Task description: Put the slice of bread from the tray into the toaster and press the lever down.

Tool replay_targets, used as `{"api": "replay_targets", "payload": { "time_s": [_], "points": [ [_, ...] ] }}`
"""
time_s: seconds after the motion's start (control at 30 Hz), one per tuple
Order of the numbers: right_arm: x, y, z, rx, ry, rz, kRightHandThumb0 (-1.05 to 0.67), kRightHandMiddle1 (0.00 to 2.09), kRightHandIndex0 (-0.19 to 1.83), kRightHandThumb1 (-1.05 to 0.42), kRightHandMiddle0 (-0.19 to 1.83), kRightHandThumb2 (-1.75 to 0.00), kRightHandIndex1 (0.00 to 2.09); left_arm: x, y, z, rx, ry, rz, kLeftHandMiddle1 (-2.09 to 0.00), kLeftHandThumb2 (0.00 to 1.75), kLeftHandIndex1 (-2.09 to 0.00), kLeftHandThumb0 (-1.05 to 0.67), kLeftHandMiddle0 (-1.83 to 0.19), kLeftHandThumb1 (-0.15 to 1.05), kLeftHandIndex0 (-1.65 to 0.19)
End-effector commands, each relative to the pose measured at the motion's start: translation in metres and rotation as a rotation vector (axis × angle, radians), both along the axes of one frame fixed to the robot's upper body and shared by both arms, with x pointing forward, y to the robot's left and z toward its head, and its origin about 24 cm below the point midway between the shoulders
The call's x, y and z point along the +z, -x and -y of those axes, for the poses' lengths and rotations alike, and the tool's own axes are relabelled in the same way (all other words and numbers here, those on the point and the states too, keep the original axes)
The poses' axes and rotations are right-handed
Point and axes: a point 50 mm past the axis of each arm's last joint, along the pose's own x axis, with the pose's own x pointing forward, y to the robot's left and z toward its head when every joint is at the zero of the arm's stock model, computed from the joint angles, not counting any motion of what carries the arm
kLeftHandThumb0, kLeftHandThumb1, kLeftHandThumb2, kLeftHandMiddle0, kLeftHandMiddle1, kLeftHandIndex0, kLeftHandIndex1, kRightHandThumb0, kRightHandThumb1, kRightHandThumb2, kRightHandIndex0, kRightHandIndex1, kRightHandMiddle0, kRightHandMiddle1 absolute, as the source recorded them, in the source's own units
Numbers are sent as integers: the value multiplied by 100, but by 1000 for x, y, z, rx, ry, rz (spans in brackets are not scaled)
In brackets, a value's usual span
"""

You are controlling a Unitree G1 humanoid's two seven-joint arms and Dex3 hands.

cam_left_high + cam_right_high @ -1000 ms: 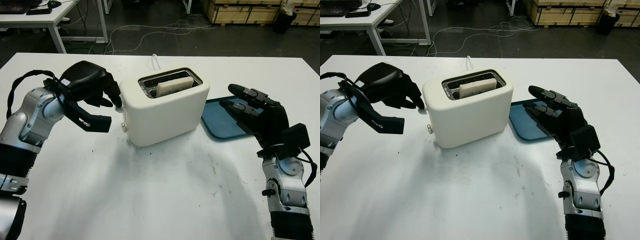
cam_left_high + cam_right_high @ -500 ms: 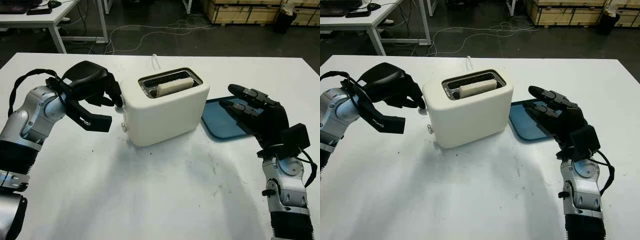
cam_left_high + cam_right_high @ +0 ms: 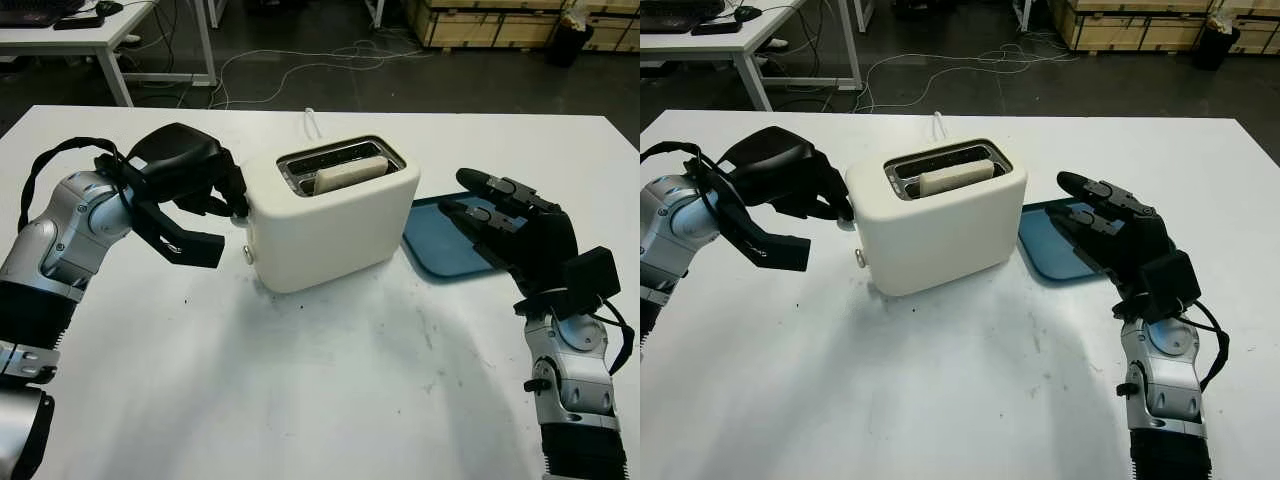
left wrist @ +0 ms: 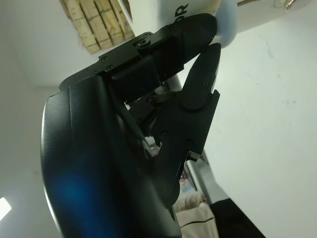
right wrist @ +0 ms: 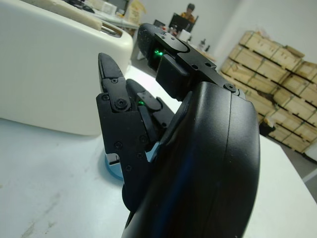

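At lower right, the right hand (image 3: 515,232) hovers open over the flat blue tray (image 3: 435,243), holding nothing. At centre, the pale slice of bread (image 3: 350,173) sits in the cream toaster (image 3: 333,212). At left, the left hand (image 3: 190,175) curls fingertips (image 3: 235,205) onto the small lever (image 3: 846,222), presumably to press.

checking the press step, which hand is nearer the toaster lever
Left. The left hand is at the toaster's lever end, fingertips on it. The right hand is open over the blue tray, on the toaster's far side.
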Motion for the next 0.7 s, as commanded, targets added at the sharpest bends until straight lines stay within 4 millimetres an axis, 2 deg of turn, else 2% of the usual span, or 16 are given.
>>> {"api": "replay_targets", "payload": {
  "time_s": [0.0, 0.37, 0.43, 0.53, 0.67],
  "points": [
    [1, 0, 0, -3, -10, 16, -27, 0, 92, -89, 85, 0, 5, -5, 3, 5, -30, -6, -22, -99, 1, 0, -31, -105, 83, -139],
    [2, 1, 0, -4, -9, 17, -26, 0, 92, -89, 85, 0, 5, -21, -1, 2, -3, -36, -69, -102, 0, -1, -32, -105, 83, -139],
    [2, 1, 0, -5, -2, 20, -27, 0, 92, -89, 85, 0, 5, -27, -2, 2, 8, -32, -92, -94, 0, 0, -31, -105, 84, -135],
    [1, 2, 1, -4, -7, 17, -26, 0, 92, -90, 85, 0, 4, -48, -6, 5, 37, 25, -160, -81, 0, 0, -29, -108, 84, -132],
    [1, 4, 2, -10, 9, 15, -25, 0, 92, -90, 84, 0, 4, -99, -10, 17, 133, 114, -313, -72, 1, 0, -21, -105, 86, -126]
  ]
}}
